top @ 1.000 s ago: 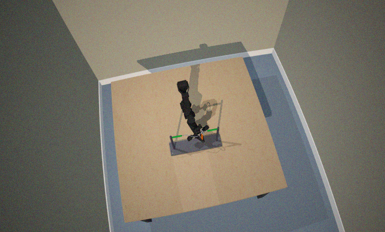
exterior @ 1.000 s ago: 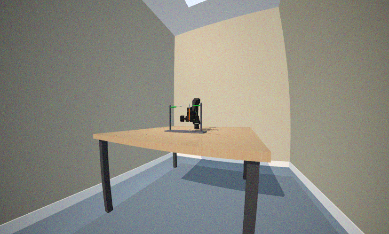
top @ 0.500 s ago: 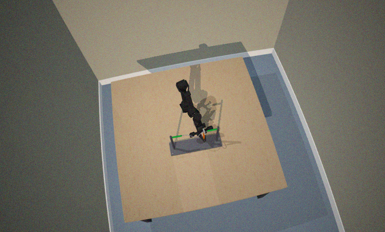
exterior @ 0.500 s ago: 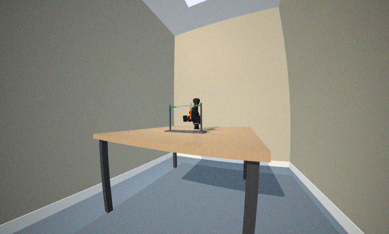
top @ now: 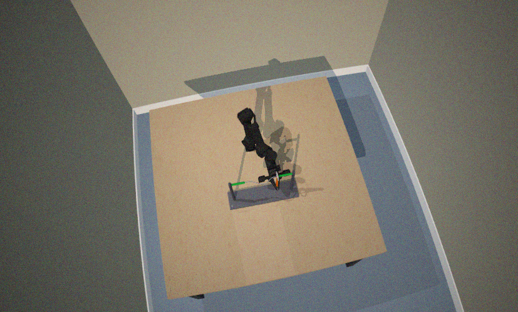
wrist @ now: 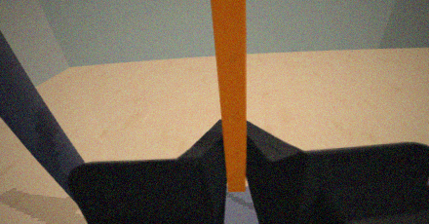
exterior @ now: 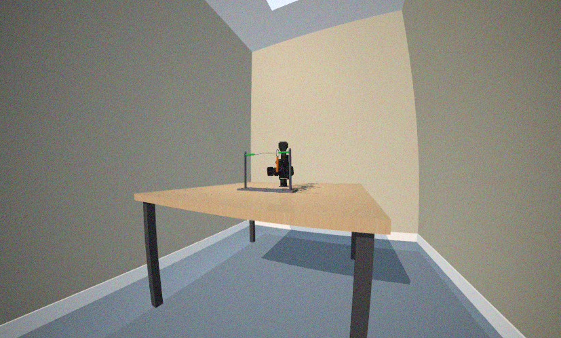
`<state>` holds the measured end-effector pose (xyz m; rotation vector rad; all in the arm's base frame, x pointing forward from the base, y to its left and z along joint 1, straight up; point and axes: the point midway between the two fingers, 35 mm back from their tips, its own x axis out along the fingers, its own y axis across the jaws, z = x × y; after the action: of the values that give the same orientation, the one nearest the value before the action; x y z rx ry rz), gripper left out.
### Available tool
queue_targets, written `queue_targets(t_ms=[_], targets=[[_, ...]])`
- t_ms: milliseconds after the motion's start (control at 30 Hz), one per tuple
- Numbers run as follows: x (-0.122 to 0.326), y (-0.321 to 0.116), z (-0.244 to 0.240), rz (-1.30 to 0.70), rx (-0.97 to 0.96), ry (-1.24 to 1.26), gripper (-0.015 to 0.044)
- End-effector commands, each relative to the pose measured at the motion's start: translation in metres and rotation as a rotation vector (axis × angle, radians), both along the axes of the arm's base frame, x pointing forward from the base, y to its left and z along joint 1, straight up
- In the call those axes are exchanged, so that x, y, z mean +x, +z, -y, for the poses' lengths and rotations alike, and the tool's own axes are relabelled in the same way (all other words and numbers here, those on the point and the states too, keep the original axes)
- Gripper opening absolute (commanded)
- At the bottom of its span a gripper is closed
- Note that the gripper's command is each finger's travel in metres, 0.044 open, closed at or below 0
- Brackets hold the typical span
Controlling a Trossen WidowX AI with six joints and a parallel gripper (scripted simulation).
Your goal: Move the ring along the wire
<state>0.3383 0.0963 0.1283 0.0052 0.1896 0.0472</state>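
My gripper [top: 276,187] [exterior: 277,169] [wrist: 231,126] is shut on the orange handle [top: 277,181] [exterior: 277,163] [wrist: 231,56], which stands upright between its fingers. The ring above the handle shows thin and nearly edge-on in the top and exterior views, around the wire at the inner end of the right green part [top: 286,175] [exterior: 283,152]. Exact gaps between ring and wire are too small to tell. The left green part [top: 237,183] [exterior: 249,154] is bare. The thin grey wire [exterior: 265,153] runs between the green parts. The ring is out of the wrist view.
The left post [top: 232,192] [exterior: 245,170] and right post [exterior: 290,170] stand on a dark base plate [top: 253,198] on the table [top: 198,240] [exterior: 315,205]. The right post is close beside my gripper. A post [wrist: 36,114] slants along the left of the wrist view, close to a finger.
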Motion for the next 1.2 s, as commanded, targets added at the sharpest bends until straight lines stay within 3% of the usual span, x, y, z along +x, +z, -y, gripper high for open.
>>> queue_targets(t_ms=[0, 1167], targets=[[0.001, 0.002, -0.004, 0.003, 0.01, -0.014, -0.015], [0.002, -0.007, -0.031, -0.001, 0.018, -0.009, -0.015]])
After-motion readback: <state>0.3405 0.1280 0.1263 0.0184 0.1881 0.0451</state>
